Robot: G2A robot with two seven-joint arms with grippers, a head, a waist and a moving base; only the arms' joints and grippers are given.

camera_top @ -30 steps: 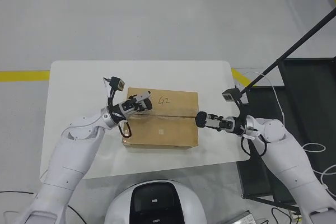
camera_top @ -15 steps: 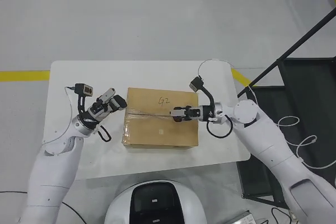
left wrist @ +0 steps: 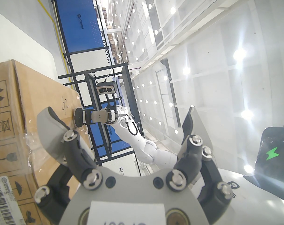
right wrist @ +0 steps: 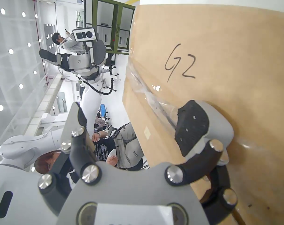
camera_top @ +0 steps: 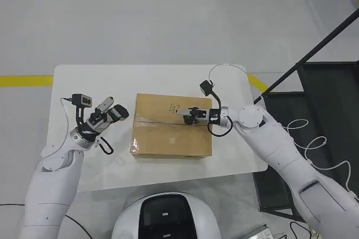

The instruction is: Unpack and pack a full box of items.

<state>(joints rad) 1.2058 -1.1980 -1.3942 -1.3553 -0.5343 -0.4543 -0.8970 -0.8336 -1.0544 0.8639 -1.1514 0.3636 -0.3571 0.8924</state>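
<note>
A closed cardboard box [camera_top: 172, 134] marked "G2" lies in the middle of the white table [camera_top: 227, 77], with clear tape [right wrist: 153, 101] along its top seam. My right gripper [camera_top: 188, 115] is over the box top near the seam, right of the marking. In the right wrist view this gripper [right wrist: 134, 122] is open; one fingertip [right wrist: 193, 122] rests on the box [right wrist: 214, 47] at the tape, the other is up in the air. My left gripper [camera_top: 116, 112] hangs open and empty just off the box's left end, tilted upward. In the left wrist view, the box [left wrist: 6, 118] is beside the left gripper [left wrist: 119, 122].
A dark metal rack [camera_top: 329, 89] stands just off the table's right edge. Bare table surface lies left of the box and along its far side. A yellow floor line [camera_top: 18, 80] runs behind the table.
My left gripper has left the box top and drawn back past its left end. My right gripper has come in from the box's right end onto the top by the seam.
</note>
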